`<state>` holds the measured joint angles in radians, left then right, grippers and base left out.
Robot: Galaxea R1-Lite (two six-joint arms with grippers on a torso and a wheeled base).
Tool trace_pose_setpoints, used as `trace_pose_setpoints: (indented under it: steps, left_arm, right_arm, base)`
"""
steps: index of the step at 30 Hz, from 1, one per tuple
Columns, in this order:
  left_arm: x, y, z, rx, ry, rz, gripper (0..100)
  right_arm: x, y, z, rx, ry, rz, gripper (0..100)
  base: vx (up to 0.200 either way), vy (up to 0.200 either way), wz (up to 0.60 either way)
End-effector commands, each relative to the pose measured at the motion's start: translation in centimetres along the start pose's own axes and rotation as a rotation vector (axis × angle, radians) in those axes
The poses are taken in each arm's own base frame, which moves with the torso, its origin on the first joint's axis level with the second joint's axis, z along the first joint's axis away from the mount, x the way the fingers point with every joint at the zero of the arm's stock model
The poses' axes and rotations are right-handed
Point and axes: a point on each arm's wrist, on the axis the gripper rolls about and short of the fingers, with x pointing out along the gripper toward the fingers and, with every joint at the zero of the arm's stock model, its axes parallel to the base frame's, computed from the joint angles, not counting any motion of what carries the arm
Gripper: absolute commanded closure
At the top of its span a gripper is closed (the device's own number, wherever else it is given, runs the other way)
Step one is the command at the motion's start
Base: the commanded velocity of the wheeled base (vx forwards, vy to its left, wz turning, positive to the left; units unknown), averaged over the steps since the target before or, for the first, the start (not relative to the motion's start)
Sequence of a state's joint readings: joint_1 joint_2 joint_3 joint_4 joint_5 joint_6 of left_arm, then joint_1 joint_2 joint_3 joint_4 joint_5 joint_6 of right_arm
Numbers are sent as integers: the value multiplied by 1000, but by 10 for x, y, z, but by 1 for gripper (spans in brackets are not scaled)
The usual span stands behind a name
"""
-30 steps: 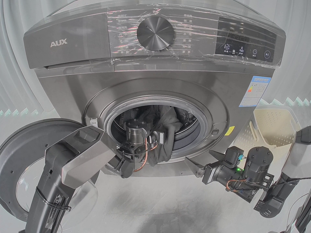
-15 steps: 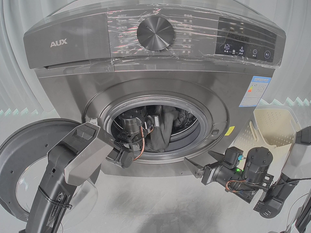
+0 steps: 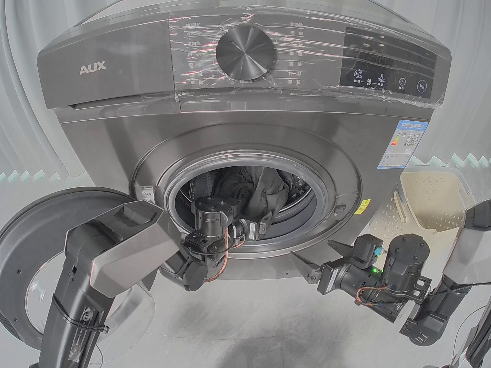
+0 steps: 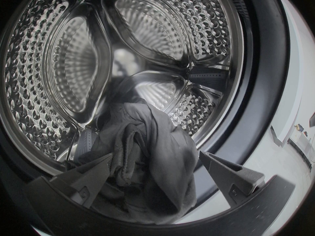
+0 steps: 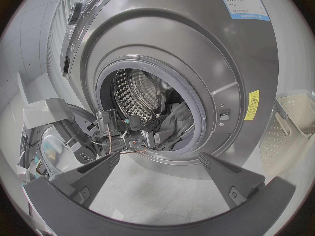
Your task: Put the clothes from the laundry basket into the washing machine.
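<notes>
A dark grey garment [image 3: 255, 190] lies bunched at the front of the washing machine drum [image 4: 78, 59], its lower folds against the dark door seal [image 4: 262, 82]. My left gripper [image 3: 261, 225] sits at the drum's mouth, just in front of the garment [image 4: 157, 181]. It is open [image 4: 157, 155], fingers spread to either side of the cloth. The same gripper [image 5: 157, 137] also appears in the right wrist view, in front of the garment [image 5: 175, 123]. My right gripper [image 3: 322, 257] hangs open and holds nothing, below and right of the opening [image 5: 159, 156]. The cream laundry basket [image 3: 434, 200] stands right of the machine.
The round machine door [image 3: 30, 261] is swung open to the left, beside my left arm. The basket [image 5: 292, 128] leans against the machine's right side. Pale floor [image 3: 255, 313] lies open in front of the machine.
My left gripper carried the garment, which hung over the door rim, deeper into the drum, let it go and drew back to the mouth. The right arm has hardly moved.
</notes>
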<state>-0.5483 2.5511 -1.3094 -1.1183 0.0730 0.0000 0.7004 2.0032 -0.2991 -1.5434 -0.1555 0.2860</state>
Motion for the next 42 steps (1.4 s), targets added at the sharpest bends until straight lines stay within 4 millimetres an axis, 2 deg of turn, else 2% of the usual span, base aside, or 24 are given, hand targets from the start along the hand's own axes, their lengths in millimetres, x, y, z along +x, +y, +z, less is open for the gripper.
trace_pose_setpoints:
  steps: [1, 8, 9, 15, 19, 25, 31, 42]
  left_arm:
    - [-2, 0, -8, 5, 24, -3, 0]
    - [5, 3, -16, 4, 25, 6, 0]
    - [5, 3, -17, 7, 27, 6, 100]
    - [12, 3, -28, 16, 25, 9, 100]
    - [20, 2, -24, 13, -14, 17, 100]
    - [44, 21, 20, -9, -195, 124, 100]
    - [53, 42, 44, -23, -303, 193, 100]
    - [60, 44, 40, -26, -325, 202, 100]
  right_arm:
    - [-1, 6, -4, -6, 13, 19, 0]
    - [0, 7, -4, -4, 11, 23, 0]
    - [0, 7, -3, -4, 8, 24, 0]
    - [0, 7, -3, -3, 7, 24, 0]
    - [0, 6, -2, -3, 6, 22, 0]
    - [-1, 7, -1, -2, 1, 25, 0]
    - [0, 7, -1, -2, 1, 25, 0]
    - [0, 7, -2, -3, 4, 25, 0]
  base:
    - [0, 0, 0]
    - [0, 0, 0]
    - [0, 0, 0]
    - [0, 0, 0]
    - [0, 0, 0]
    - [0, 0, 0]
    - [0, 0, 0]
    - [0, 0, 0]
